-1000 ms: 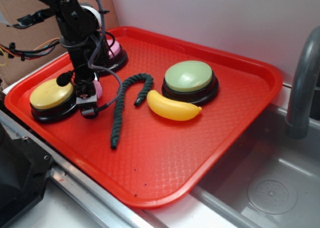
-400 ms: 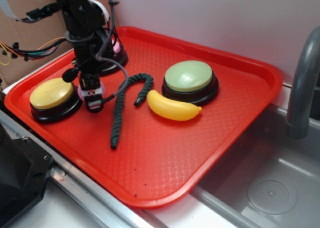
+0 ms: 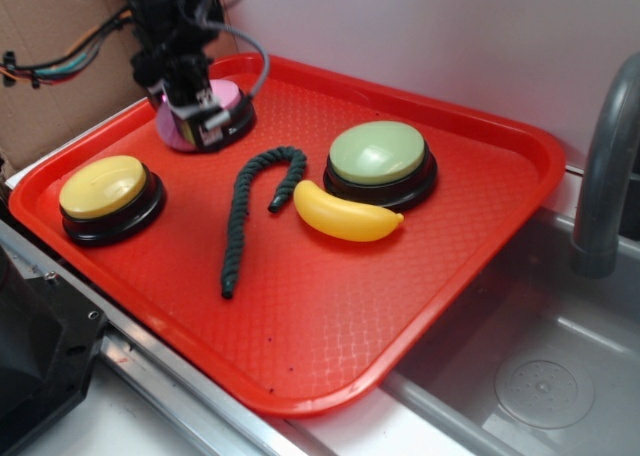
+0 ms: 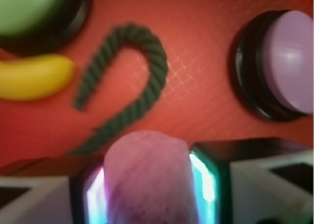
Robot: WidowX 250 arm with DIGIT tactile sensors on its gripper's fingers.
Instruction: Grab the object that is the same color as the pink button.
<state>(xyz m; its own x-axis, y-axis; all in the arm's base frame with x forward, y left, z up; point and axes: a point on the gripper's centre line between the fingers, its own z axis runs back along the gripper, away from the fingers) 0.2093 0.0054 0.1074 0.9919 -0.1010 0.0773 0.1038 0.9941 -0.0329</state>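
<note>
The object, a small pink dimpled ball (image 4: 147,177), is clamped between my gripper's (image 4: 147,189) two fingers. From the exterior view the gripper (image 3: 190,126) hangs raised over the tray's back left corner with the pink ball (image 3: 170,126) in it, right in front of the pink button (image 3: 232,100). In the wrist view the pink button (image 4: 289,62) with its black base lies at the upper right, apart from the ball.
On the red tray (image 3: 320,316) lie a yellow button (image 3: 102,186) at the front left, a dark green rope (image 3: 245,211), a yellow banana (image 3: 345,214) and a green button (image 3: 378,154). A sink and grey faucet (image 3: 605,176) stand to the right.
The gripper has lifted from beside the yellow button and moved back toward the pink button, carrying the pink ball up off the tray.
</note>
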